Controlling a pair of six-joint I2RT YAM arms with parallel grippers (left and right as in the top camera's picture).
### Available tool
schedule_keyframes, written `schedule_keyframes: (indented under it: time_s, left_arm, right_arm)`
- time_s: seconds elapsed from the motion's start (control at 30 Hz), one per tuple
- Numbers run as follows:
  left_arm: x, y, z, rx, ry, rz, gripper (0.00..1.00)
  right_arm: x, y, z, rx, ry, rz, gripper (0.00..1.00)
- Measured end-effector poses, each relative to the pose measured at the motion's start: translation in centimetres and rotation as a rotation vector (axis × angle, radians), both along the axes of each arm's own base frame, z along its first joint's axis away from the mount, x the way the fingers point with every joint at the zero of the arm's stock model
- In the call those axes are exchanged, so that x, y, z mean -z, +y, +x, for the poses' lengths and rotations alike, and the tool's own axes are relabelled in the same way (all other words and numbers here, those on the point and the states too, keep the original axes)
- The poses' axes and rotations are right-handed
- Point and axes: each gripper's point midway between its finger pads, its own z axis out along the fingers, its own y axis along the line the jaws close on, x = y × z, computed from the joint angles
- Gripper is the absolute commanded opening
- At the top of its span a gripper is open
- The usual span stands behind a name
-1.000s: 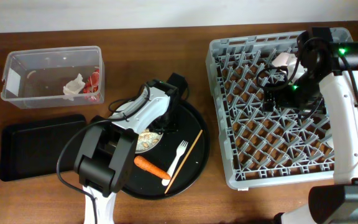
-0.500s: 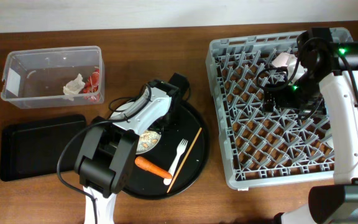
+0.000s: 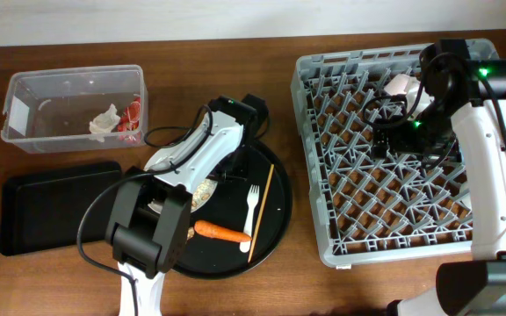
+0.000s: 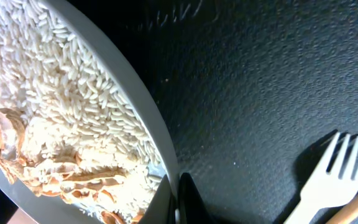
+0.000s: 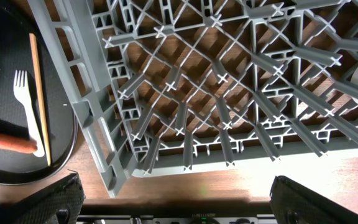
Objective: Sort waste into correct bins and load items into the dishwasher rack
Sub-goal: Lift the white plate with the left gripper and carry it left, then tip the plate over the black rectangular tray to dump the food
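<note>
My left gripper (image 3: 221, 178) is shut on the rim of the pale plate (image 3: 198, 192), which carries the rice and crumbs (image 4: 61, 124). In the left wrist view the fingertips (image 4: 180, 202) pinch the plate rim (image 4: 157, 134). The plate is held just above the round black tray (image 3: 275, 224) with the orange carrot (image 3: 222, 233), white fork (image 3: 251, 209) and a wooden chopstick (image 3: 263, 209). My right gripper (image 3: 402, 136) hovers open and empty over the grey dishwasher rack (image 3: 393, 189). A pink bowl (image 3: 401, 85) sits in the rack's far part. The clear tub (image 3: 33, 96) holds the white napkin (image 3: 104, 121) and red wrapper (image 3: 132, 114).
The shallow black rectangular tray (image 3: 55, 206) lies at the left, in front of the clear tub. The right wrist view shows the rack wall (image 5: 104, 130), the fork (image 5: 27, 106), the chopstick (image 5: 39, 93) and the carrot end (image 5: 2, 140) on the round tray.
My left gripper has shifted a little left and back with the plate. The round tray slid slightly with it, carrying the fork, chopstick and carrot. The right arm has not moved.
</note>
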Motion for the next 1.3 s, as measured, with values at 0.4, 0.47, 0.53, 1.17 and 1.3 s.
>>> schedule_keyframes:
  time_s: [0.4,0.47,0.53,1.17,1.3]
  left_arm:
    - [-2.0,1.5,-1.1,-0.024,0.005,0.052,0.0]
    - [-3.4,1.7,-1.0,-0.033,-0.021,0.037,0.0]
    - [-4.6,2.5,-0.9,-0.055,-0.044,0.024,0.0]
    - [-6.6,14.8,1.3,-0.394,-0.026,-0.22,0.0]
    - [-6.6,16.1,1.3,-0.424,-0.013,-0.335,0.0]
  right_arm:
    - [0.0,0.0,0.0,0.0,0.0,0.0,0.99]
    - [0.0,0.0,0.0,-0.001,0.0,-0.001,0.99]
    - [0.0,0.0,0.0,0.0,0.0,-0.002,0.99]
    - [0.0,-0.1,0.0,-0.001,0.001,-0.005,0.99]
    - [0.0,-0.1,0.0,-0.001,0.001,-0.005,0.99]
